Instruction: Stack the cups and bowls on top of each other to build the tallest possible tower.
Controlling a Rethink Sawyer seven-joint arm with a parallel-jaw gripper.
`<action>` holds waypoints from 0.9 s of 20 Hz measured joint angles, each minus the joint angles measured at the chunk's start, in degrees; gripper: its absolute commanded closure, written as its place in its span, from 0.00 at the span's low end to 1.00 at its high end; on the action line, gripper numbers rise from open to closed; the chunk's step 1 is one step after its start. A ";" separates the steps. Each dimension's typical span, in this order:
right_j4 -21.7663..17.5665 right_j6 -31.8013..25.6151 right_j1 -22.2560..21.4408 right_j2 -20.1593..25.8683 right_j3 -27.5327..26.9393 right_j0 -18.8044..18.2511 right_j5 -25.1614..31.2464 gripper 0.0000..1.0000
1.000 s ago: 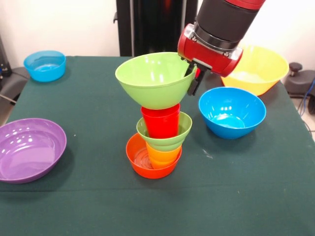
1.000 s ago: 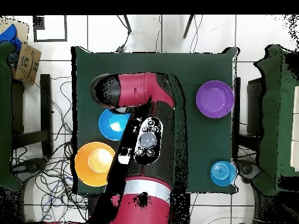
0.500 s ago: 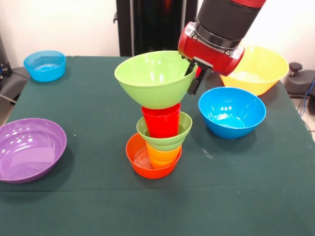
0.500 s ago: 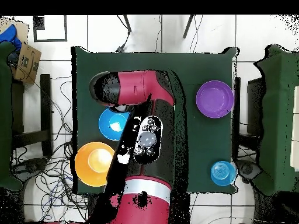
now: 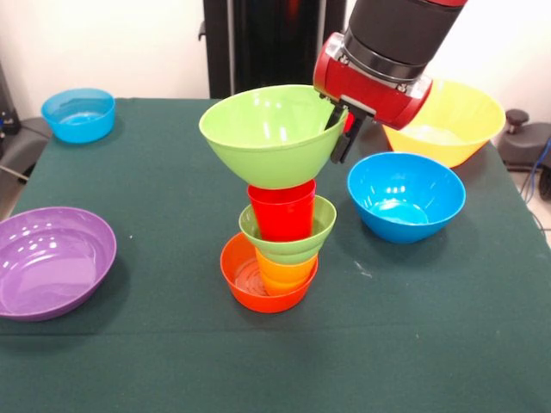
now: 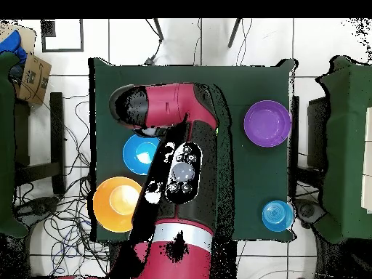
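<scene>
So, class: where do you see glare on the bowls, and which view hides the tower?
Front view: bright highlights sit on the purple bowl, the large green bowl held by the pincer, and the blue bowl. Overhead view: the arm covers the tower completely.

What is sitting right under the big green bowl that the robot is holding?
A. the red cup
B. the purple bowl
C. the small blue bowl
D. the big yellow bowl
A: in the front view the big green bowl, gripped at its rim by the gripper, sits directly over the red cup at the top of the tower.
</scene>
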 measured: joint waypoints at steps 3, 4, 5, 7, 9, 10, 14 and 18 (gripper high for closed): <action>0.01 0.00 0.04 0.00 -0.35 0.00 0.59 1.00; 0.01 0.00 0.05 0.00 -0.53 0.00 0.93 1.00; 0.01 0.00 0.05 0.00 -0.84 0.01 1.48 1.00; 0.01 0.00 0.05 0.00 -1.06 0.00 1.76 1.00; 0.01 0.00 0.05 0.00 -1.15 0.01 1.78 1.00; 0.01 0.00 0.05 0.00 -1.15 0.00 1.78 1.00; 0.00 0.00 0.07 0.00 -1.14 0.01 1.77 1.00; 0.01 0.00 0.07 0.00 -1.15 0.00 1.77 1.00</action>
